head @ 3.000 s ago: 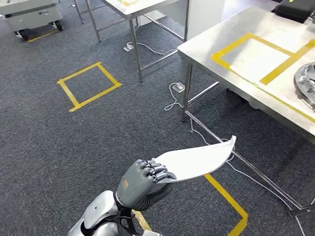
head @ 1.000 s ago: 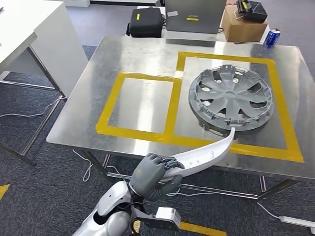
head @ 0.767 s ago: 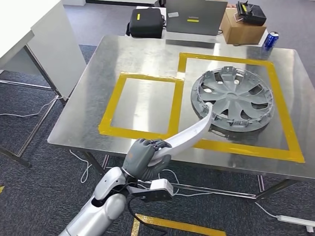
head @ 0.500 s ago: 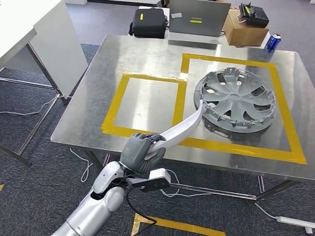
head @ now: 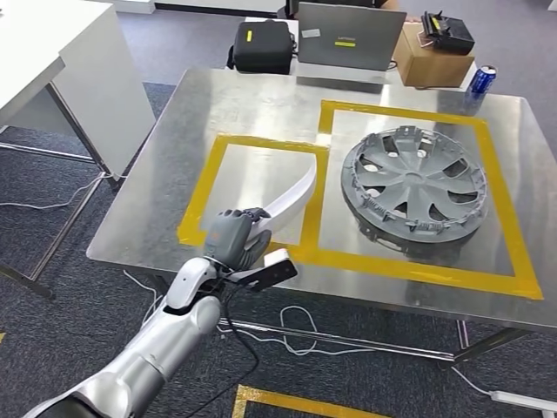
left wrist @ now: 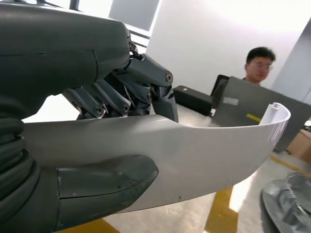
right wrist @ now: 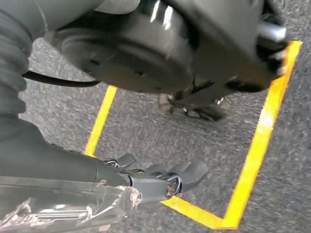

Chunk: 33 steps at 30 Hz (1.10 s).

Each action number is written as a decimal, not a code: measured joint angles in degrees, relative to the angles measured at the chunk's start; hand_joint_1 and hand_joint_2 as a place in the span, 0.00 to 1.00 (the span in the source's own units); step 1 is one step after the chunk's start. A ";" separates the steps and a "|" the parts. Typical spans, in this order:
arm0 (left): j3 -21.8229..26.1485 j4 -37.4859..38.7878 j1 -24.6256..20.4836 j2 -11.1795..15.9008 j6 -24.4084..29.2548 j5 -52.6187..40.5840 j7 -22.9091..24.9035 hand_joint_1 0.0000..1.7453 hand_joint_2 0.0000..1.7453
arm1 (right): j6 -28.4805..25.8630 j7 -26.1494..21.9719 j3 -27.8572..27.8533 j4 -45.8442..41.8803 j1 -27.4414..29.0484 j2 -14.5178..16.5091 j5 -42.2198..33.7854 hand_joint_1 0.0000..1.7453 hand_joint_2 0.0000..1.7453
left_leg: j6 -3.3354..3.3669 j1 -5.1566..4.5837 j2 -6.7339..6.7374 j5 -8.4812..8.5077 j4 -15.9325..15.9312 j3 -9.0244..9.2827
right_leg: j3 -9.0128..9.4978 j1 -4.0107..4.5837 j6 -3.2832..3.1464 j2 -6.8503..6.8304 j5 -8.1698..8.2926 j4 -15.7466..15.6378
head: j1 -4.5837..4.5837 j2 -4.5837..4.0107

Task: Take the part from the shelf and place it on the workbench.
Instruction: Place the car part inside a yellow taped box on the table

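Observation:
The part (head: 293,195) is a long, curved white panel. My left hand (head: 233,237) grips one end of it at the near edge of the steel workbench (head: 191,113). The panel reaches out over the left yellow-taped square (head: 197,202), its tip close to the tape between the two squares. In the left wrist view the fingers (left wrist: 121,94) lie over the panel (left wrist: 205,145) and the thumb lies under it. My right hand (right wrist: 161,182) hangs beside my body above the carpet, its fingers stretched out with nothing in them.
A grey hubcap (head: 415,185) lies in the right taped square. A black case (head: 264,45), a laptop (head: 348,37), a cardboard box (head: 433,54) and a blue can (head: 481,78) stand along the far edge. A person (left wrist: 258,65) sits behind the laptop. A white table (head: 65,78) stands at left.
The camera turned from the floor to the workbench. My left hand has since carried the panel forward and left, from near the hubcap's rim to above the left taped square.

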 joint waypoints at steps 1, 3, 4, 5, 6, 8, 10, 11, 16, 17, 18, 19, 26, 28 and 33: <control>0.27 1.80 -1.30 -0.24 0.25 -0.25 0.42 1.00 1.00 | -0.19 -0.38 -0.63 0.79 -0.57 -0.09 0.77 0.00 1.00 | -0.49 0.27 -0.01 -0.34 0.17 0.37 | 1.38 -0.18 0.50 -0.08 2.42 -3.98 | 0.05 0.00; 0.73 5.23 -4.11 -0.73 0.57 -0.64 1.20 1.00 1.00 | -0.59 -1.05 -1.76 2.61 -1.91 -0.28 2.02 0.00 1.00 | -1.49 0.44 -0.06 -0.83 0.52 0.40 | 2.94 -0.26 -0.06 -0.09 4.56 -9.11 | 0.43 0.00; 0.90 6.67 -5.25 -0.90 0.65 -0.86 1.58 1.00 1.00 | -0.76 -1.29 -2.22 3.41 -2.47 -0.36 2.47 0.00 1.00 | -1.85 0.35 -0.04 -0.92 0.55 0.28 | 2.89 -0.17 -0.73 0.02 4.57 -9.63 | 0.54 0.00; 1.05 7.80 -6.09 -1.07 0.69 -1.02 1.87 1.00 1.00 | -0.89 -1.47 -2.61 4.06 -2.84 -0.45 2.82 0.00 1.00 | -2.12 0.28 0.00 -0.99 0.36 0.13 | 2.76 -0.17 -1.54 0.15 4.73 -9.71 | 0.61 0.00; 1.22 8.69 -6.64 -1.20 0.72 -1.14 2.03 1.00 1.00 | -0.98 -1.61 -2.89 4.59 -3.05 -0.51 3.05 0.00 1.00 | -2.14 0.24 0.05 -0.94 0.04 0.12 | 2.72 -0.25 -1.71 0.32 5.32 -9.63 | 0.51 0.00; 1.43 10.32 -7.63 -1.44 0.78 -1.21 2.12 1.00 1.00 | -1.11 -1.77 -3.40 5.62 -3.35 -0.63 3.29 0.00 1.00 | -1.49 0.20 0.13 -0.61 -0.64 0.21 | 2.45 -0.46 -1.35 0.61 5.69 -9.71 | 0.42 0.00; 1.55 12.03 -8.75 -1.63 0.82 -1.29 2.33 1.00 1.00 | -1.19 -1.90 -3.90 6.65 -3.85 -0.71 3.45 0.00 1.00 | -0.58 0.16 0.15 -0.15 -0.92 0.18 | 2.08 -0.54 -1.22 0.94 5.71 -9.77 | 0.31 0.00; 1.59 12.76 -9.19 -1.70 0.84 -1.50 2.63 1.00 1.00 | -1.25 -1.99 -4.15 7.11 -4.01 -0.74 3.60 0.00 1.00 | -0.35 0.14 0.15 -0.03 -0.97 0.18 | 1.95 -0.55 -1.30 1.09 5.70 -9.79 | 0.28 0.00; 1.54 17.32 -12.03 -2.08 -0.21 -4.68 7.87 1.00 1.00 | -2.12 -3.00 -4.79 9.86 -4.85 -1.56 5.49 0.00 1.00 | -0.32 0.29 0.16 0.06 -1.44 0.07 | 1.64 -0.04 -2.70 1.43 5.55 -9.80 | 0.29 0.00; 1.55 18.35 -12.76 -2.04 -0.42 -5.06 9.01 1.00 1.00 | -2.31 -3.25 -4.88 10.48 -5.09 -1.85 5.84 0.00 1.00 | -0.97 0.40 0.17 -0.04 -1.62 0.09 | 1.63 0.08 -2.86 1.45 5.55 -9.78 | 0.31 0.00; 1.59 19.27 -13.39 -1.85 -0.46 -5.28 9.92 1.00 1.00 | -2.52 -3.49 -4.99 11.12 -5.32 -2.16 6.12 0.00 1.00 | -2.01 0.54 0.17 -0.09 -1.74 0.10 | 1.63 0.17 -2.97 1.44 5.56 -9.76 | 0.31 0.00; 1.67 20.02 -13.89 -1.59 -0.36 -5.35 10.46 0.75 1.00 | -2.69 -3.66 -5.09 11.64 -5.53 -2.41 6.31 0.00 0.75 | -3.01 0.66 0.17 -0.07 -1.81 0.09 | 1.64 0.22 -3.04 1.43 5.58 -9.75 | 0.33 0.00; 3.88 23.86 -16.25 2.40 3.37 -5.45 12.19 0.00 1.00 | -3.23 -4.04 -6.09 14.42 -6.66 -3.71 6.75 0.00 0.00 | -3.87 0.66 0.16 0.17 -1.78 0.22 | 2.16 0.17 -2.91 1.38 6.10 -10.22 | 0.34 0.00; 4.93 24.49 -16.59 3.61 4.82 -5.35 12.07 0.00 1.00 | -3.29 -4.05 -6.37 14.88 -6.81 -3.87 6.79 0.00 0.00 | -3.77 0.64 0.15 0.23 -1.72 0.26 | 2.26 0.16 -2.80 1.36 6.18 -10.34 | 0.34 0.00; 6.86 25.35 -16.81 5.29 6.18 -5.03 10.82 0.00 0.00 | -3.41 -4.07 -7.06 15.60 -7.02 -4.12 6.87 0.00 0.00 | -3.68 0.61 0.12 0.22 -1.54 0.26 | 2.40 0.14 -2.69 1.28 6.25 -10.45 | 0.34 0.00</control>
